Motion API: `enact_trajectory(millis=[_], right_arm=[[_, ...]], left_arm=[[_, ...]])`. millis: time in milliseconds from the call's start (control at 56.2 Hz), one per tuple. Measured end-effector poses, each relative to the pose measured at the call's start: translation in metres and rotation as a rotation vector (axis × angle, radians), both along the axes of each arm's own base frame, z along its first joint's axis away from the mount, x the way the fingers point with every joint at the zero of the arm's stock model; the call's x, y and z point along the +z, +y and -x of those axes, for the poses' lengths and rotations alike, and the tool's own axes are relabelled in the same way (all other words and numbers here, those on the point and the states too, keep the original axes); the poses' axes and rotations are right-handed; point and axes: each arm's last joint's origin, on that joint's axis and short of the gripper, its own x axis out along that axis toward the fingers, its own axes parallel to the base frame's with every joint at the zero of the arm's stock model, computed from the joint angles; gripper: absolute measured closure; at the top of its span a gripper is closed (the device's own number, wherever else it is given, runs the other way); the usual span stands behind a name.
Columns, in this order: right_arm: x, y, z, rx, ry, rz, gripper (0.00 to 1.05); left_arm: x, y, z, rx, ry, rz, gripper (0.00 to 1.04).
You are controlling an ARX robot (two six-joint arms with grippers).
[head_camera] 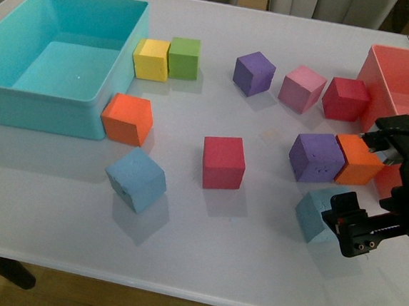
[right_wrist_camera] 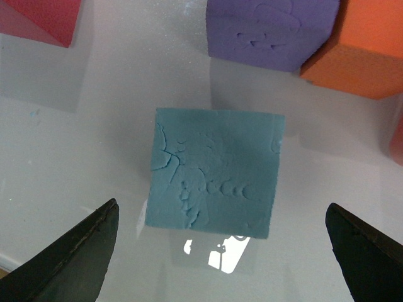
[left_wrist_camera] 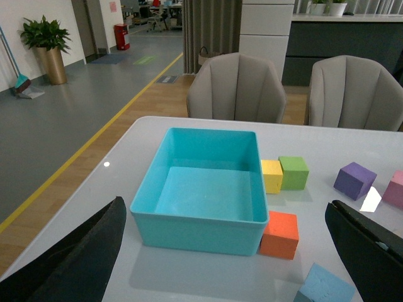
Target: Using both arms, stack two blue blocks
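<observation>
- Only the front view shows both task cubes at once. The left sky-blue foam cube point(head_camera: 135, 180) sits askew by itself on the white table point(head_camera: 56, 212), in front of an orange foam cube point(head_camera: 127, 118) that touches the big turquoise plastic bin point(head_camera: 23, 101).
- The right sky-blue foam cube point(head_camera: 312, 211) lies just in front of a purple foam cube point(head_camera: 316, 157), which has a second orange foam cube point(head_camera: 358, 161) against its side.
- The right wrist view shows that cube's top face, which is cracked and dented. The black right gripper point(right_wrist_camera: 220, 217) is over it, jaws spread wide. One finger point(right_wrist_camera: 82, 251) is on each side, and bare table shows between them and the foam.
- The left wrist view alone shows the black left gripper point(left_wrist_camera: 225, 207). Its jaws are spread wide with nothing between them, and it faces the bin. Two grey upholstered chairs point(left_wrist_camera: 236, 88) and a potted plant point(left_wrist_camera: 45, 39) are beyond the table.
- In the front view, the right gripper covers the right cube's right side, and a coral plastic bin point(head_camera: 405, 70) is cut off at the picture's edge.
- In the left wrist view, only a corner of the left cube shows at the picture's edge.
</observation>
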Motion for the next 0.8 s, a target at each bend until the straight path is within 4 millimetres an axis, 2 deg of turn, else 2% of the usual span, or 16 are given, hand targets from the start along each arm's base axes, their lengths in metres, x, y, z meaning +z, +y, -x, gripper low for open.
enact_trajectory(millis=[213, 516, 729, 801], right_arm=[[-0.016, 0.009, -0.013, -0.015, 0.038, -0.003, 0.09], [-0.040, 0.018, -0.016, -0.030, 0.084, 0.041, 0.10], [-0.038, 0.017, -0.015, -0.032, 0.082, 0.025, 0.41], [-0.034, 0.016, -0.012, -0.024, 0.080, 0.004, 0.48]], left_arm=[[0.000, 0.000, 0.000, 0.000, 0.000, 0.000, 0.09], [0.000, 0.000, 0.000, 0.000, 0.000, 0.000, 0.09], [0.000, 0.000, 0.000, 0.000, 0.000, 0.000, 0.09], [0.000, 0.000, 0.000, 0.000, 0.000, 0.000, 0.09]])
